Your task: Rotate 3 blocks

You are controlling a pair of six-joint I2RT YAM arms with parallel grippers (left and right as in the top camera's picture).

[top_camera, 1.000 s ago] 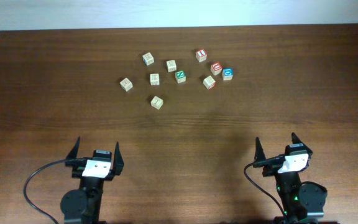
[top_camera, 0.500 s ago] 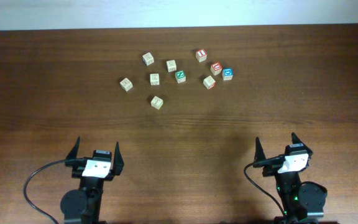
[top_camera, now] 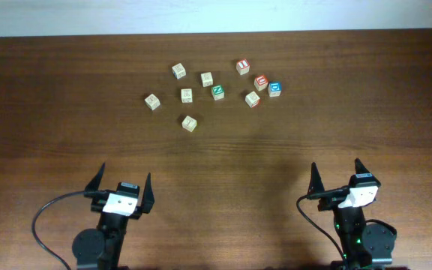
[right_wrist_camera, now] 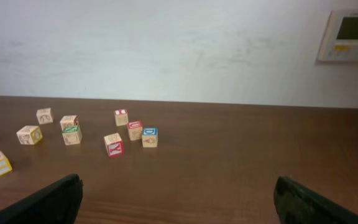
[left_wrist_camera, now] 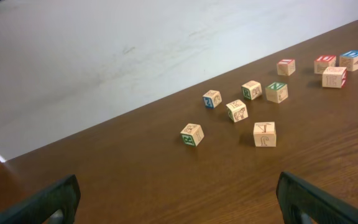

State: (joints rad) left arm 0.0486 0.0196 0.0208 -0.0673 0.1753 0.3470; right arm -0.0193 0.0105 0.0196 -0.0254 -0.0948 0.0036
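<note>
The fingers of the left gripper (top_camera: 124,174) and the right gripper (top_camera: 336,165) stood spread wide, grasping nothing, at the near edge of the table (top_camera: 51,142) and well apart from each other. The blocks lay in a loose cluster toward the far side, clear of both: a plain tan block (top_camera: 190,123) nearest, a second tan block (top_camera: 151,101) at the cluster's left, a blue-topped block (top_camera: 274,89) at its right, just beside a red-topped block (top_camera: 261,82)

Even, soft light; wrist views slightly blurred, perhaps.
</note>
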